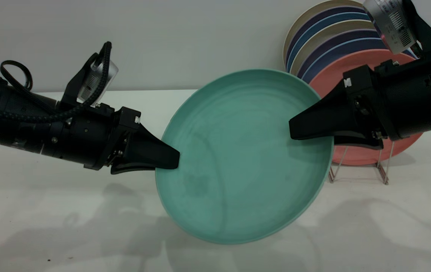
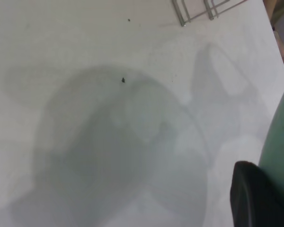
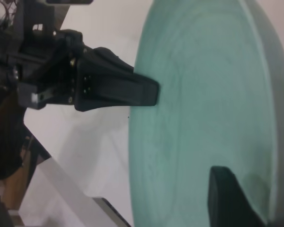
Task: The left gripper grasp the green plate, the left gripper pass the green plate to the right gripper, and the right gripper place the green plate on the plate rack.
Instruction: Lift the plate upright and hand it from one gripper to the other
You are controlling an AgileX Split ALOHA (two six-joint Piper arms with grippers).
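Holding the green plate (image 1: 243, 158) pinched in the left gripper (image 1: 170, 160) as the right gripper (image 1: 294, 132) closes on it, I want the right grip firm before the left lets go.

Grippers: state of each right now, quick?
Left gripper: shut on the green plate, gripping its left rim.
Right gripper: closing on the same plate's right rim, in front of the plate rack.
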